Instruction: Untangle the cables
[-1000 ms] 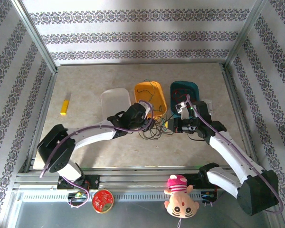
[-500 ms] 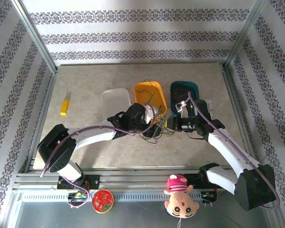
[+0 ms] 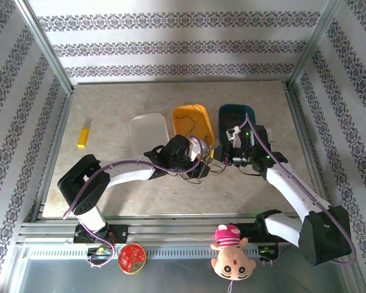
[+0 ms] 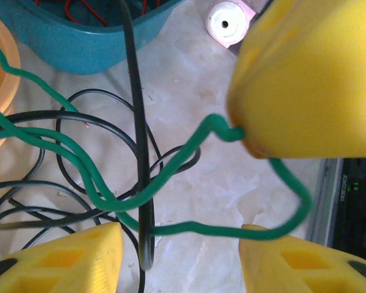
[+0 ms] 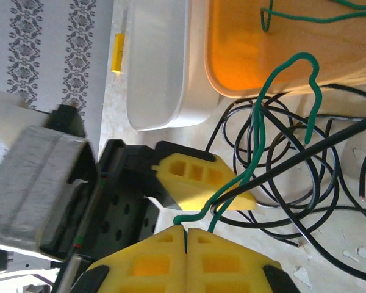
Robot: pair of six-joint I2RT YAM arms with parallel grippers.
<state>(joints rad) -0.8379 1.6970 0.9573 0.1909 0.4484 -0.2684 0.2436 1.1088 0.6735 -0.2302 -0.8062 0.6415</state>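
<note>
The left gripper (image 3: 199,167) and the right gripper (image 3: 222,160) face each other close together over a tangle of thin dark cables (image 3: 189,176) on the beige marbled tabletop (image 3: 110,110). Behind them, side by side, stand a white plastic tray (image 3: 147,131), an orange plastic tray (image 3: 184,119) holding cable strands, and a teal plastic tray (image 3: 232,115).

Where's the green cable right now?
In the left wrist view the green cable loops among black cables between the fingers of the open left claw, and is pinched in the shut right claw near the orange tray.
</note>
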